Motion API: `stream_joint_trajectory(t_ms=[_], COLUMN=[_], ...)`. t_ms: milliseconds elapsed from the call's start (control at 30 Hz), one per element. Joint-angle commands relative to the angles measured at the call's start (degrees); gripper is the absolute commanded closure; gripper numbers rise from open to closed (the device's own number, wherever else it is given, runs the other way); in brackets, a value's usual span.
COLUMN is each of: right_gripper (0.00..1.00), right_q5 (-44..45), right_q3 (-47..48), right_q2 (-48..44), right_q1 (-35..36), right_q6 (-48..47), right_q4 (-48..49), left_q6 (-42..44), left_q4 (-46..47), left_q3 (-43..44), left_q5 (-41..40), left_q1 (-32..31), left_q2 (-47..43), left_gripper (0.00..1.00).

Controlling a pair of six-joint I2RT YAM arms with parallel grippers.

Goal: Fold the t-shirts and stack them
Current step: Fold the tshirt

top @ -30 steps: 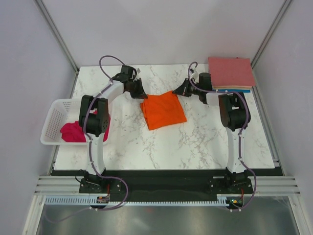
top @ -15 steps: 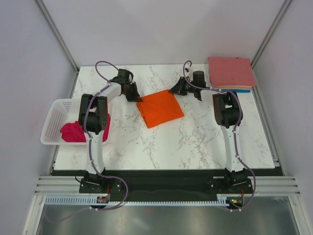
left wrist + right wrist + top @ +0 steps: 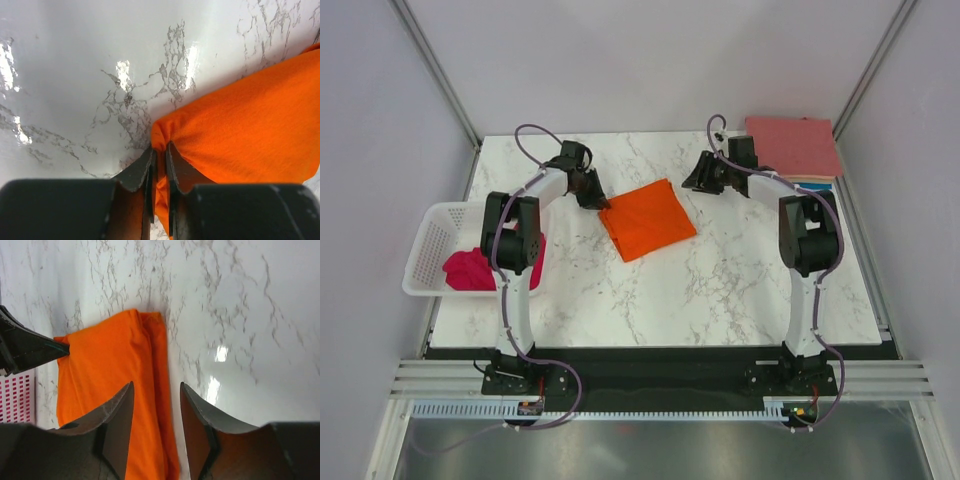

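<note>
The right tool (image 3: 705,172) has let go and drawn back toward the folded stack (image 3: 792,146), jaws wide. The left tool (image 3: 159,150) stays narrow, nipping a corner of the orange shirt (image 3: 648,220), which lies folded (a bit askew) mid-desk (image 3: 720,290). The fold looks done; stacking probably comes next.

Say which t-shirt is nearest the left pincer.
The orange t-shirt, folded mid-table, with its corner in the left pincer. The magenta t-shirt is in the white basket; the salmon-pink t-shirt tops the far-right stack.
</note>
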Motion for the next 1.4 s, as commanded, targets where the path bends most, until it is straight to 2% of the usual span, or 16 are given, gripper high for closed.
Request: stream_joint_trajectory(t_ms=[0, 167, 300, 400, 567, 767, 833, 933, 1067, 1167, 1200, 1267, 1300, 1333, 1367], right_gripper=[0.51, 0.63, 0.66, 0.67, 0.68, 0.67, 0.65, 0.57, 0.51, 0.51, 0.5, 0.52, 0.53, 0.54, 0.54], right_q5=[5.9, 9.67, 12.66, 13.1, 19.08, 22.07, 22.77, 23.92, 25.75, 26.64, 26.12, 25.32, 25.5, 25.5, 24.8], right_q3=[-7.59, -19.48, -28.35, -31.18, -29.18, -18.46, -13.8, -13.08, -18.69, -26.07, -31.14, -36.79, -42.56, -45.57, -48.65], right_q2=[-9.54, -19.21, -22.65, -22.92, -20.9, -15.8, -15.36, -19.64, -27.12, -33.8, -35.73, -42.14, -44.16, -48.1, -49.97], right_q1=[0.49, 6.19, 10.59, 11.12, 11.12, 9.02, 8.23, 8.13, 8.92, 9.28, 9.54, 10.94, 11.29, 12.34, 12.87], right_q6=[1.44, 1.98, 2.67, 2.6, -2.41, -10.06, -11.03, -11.21, -7.44, -1.38, 0.29, 7.4, 10.47, 17.81, 20.84], right_q4=[-5.3, -3.72, -0.92, 0.76, -2.22, -7.31, -11.43, -13.39, -13.91, -12.96, -11.73, -7.25, -5.84, -1.48, 1.17], left_q6=[-0.92, -3.2, -5.66, -7.59, -9.45, -10.23, -10.5, -10.41, -9.45, -8.66, -7.44, -5.33, -2.88, -2.07, -1.28], left_q4=[-2.07, 0.91, 4.6, 5.39, 7.95, 7.86, 7.77, 7.6, 6.98, 7.16, 7.5, 8.3, 8.21, 6.99, 6.28], left_q3=[-3.06, -11.41, -20.29, -25.22, -31.2, -33.66, -34.1, -35.77, -37.53, -38.41, -38.41, -36.93, -35.87, -34.82, -32.37], left_q5=[0.49, 1.9, 1.02, -0.91, -0.73, 2.16, 2.96, 1.64, 1.89, 1.56, 1.46, 1.11, 1.29, 1.11, 0.42], left_q1=[0.04, -2.32, -4.88, -6.29, -8.83, -13.67, -14.89, -15.78, -15.87, -16.83, -16.92, -16.92, -16.84, -16.75, -16.66], left_q2=[-4.09, -9.63, -14.73, -17.98, -23.51, -30.2, -32.13, -33.98, -33.63, -33.98, -33.9, -32.68, -31.62, -30.74, -28.99], left_gripper=[0.83, 0.84, 0.83, 0.81, 0.8, 0.72, 0.7, 0.69, 0.67, 0.66, 0.65, 0.64, 0.64, 0.64, 0.64])
